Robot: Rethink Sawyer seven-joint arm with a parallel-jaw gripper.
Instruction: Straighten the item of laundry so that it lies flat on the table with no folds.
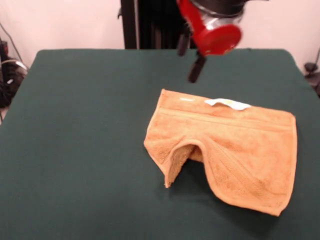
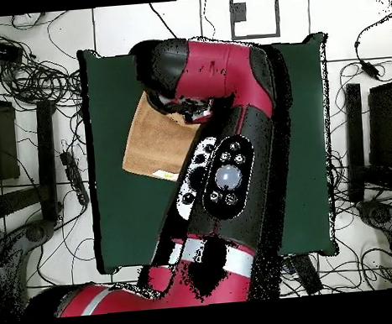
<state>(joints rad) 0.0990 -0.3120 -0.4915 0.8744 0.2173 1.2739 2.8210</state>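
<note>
The orange-tan towel (image 1: 235, 150) lies on the right half of the dark green table (image 1: 75, 150). Its near left part is bunched up into a raised arch with a folded-under flap (image 1: 177, 162). A stripe band (image 1: 225, 120) runs along its far edge, where a small white tag (image 1: 227, 103) sticks out. My gripper (image 1: 190, 56) hangs above the table just behind the towel's far left corner, its two black fingers (image 1: 196, 69) apart and empty, not touching the towel. In the overhead view the arm (image 2: 224, 150) covers part of the towel (image 2: 151, 143) and hides the gripper.
The black pedestal (image 1: 150, 25) stands at the table's far side. Cables and gear (image 1: 10, 75) sit off the table's left edge, and more cables (image 2: 33, 80) lie on the floor around the table (image 2: 120, 225).
</note>
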